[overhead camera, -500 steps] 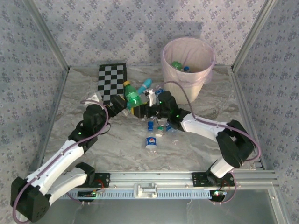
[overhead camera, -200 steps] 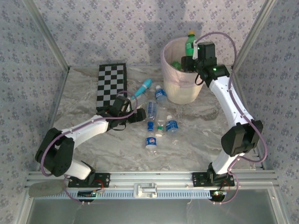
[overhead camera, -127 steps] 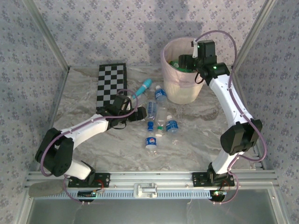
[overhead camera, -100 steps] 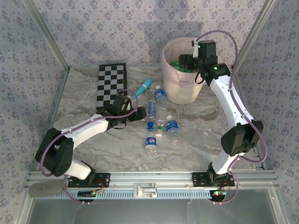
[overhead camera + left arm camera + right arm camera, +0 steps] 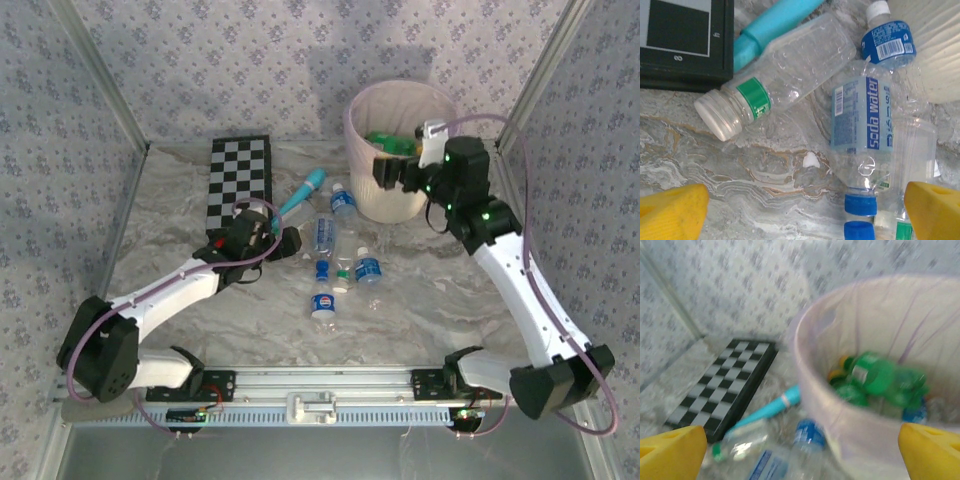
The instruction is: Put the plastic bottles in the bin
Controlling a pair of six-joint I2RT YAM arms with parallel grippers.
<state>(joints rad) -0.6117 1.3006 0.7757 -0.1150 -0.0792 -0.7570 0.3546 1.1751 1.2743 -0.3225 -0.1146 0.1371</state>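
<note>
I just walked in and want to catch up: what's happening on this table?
Plastic bottles are being moved into the bin. The right gripper hangs open and empty by its rim; green bottles lie inside. The left gripper is open, facing clear bottles lying on the table beside a teal wand.

Checkerboard (image 5: 240, 180) — black and white squares, dark frame, lying flat at the far left of the desk (image 5: 430, 300).
Wand (image 5: 303, 192) — teal, long, lying slantwise just beside the board's right edge.
Desk covering: grey-white marbled sheet.
Walls (image 5: 250, 60): pale, small floral print, on three sides.
Rail (image 5: 330, 385): aluminium, along the near edge.
</note>
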